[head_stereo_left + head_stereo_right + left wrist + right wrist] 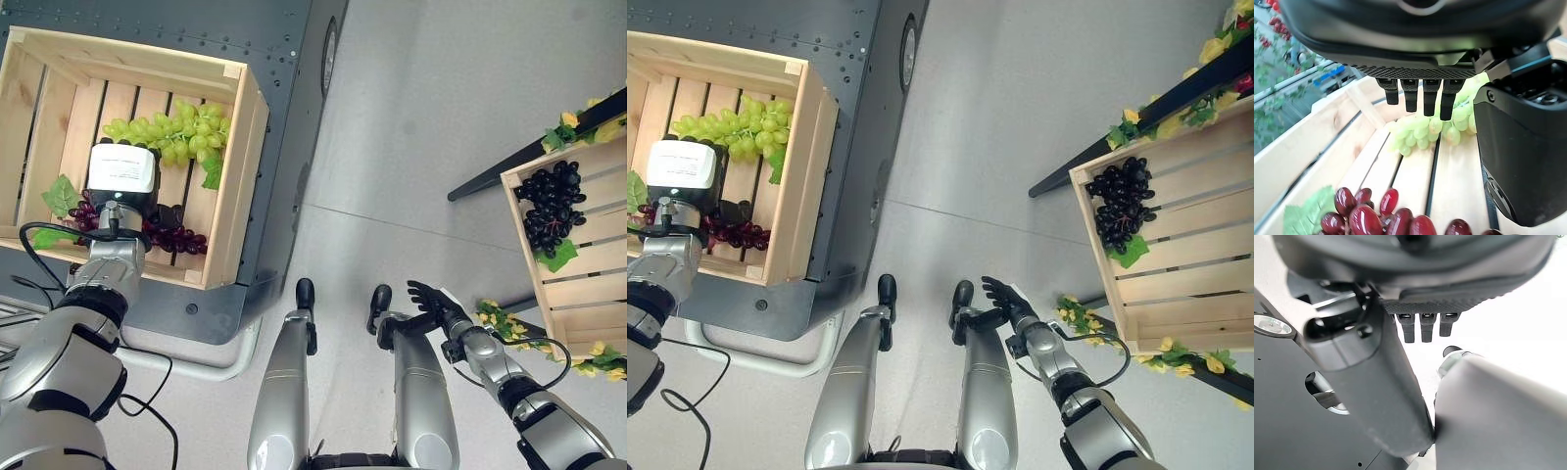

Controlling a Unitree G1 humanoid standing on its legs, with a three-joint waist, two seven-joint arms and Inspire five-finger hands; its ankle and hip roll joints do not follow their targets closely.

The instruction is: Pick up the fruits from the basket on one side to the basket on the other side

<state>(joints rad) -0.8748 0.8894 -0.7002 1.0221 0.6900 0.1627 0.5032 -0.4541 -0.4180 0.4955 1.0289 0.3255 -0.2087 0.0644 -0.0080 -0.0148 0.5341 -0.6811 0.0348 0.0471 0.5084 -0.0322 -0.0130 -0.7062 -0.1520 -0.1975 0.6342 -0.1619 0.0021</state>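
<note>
We have our left hand lowered into the wooden crate on our left, hanging above its slatted floor with the fingers straight and apart from the thumb, gripping nothing. The red grapes lie right under and just in front of the palm, along the crate's near edge; in the wrist view they sit below the hand, close beneath the wrist rather than under the fingertips. That bunch stretches along the near wall, roughly parallel to it, with a leaf at its end toward the crate's near left corner. The green grapes lie further on, ahead of the fingertips toward the far right corner, their long axis running across the slats, tapering toward the left.

We judge the coming move turns on this: the red bunch is nearest and almost directly below, so the hand would need to drop and curl back a little, not reach forward.

Our right hand hangs idle over the floor, fingers relaxed and apart, empty. The other crate on our right already holds a bunch of black grapes near its far edge, well apart from either hand
</note>
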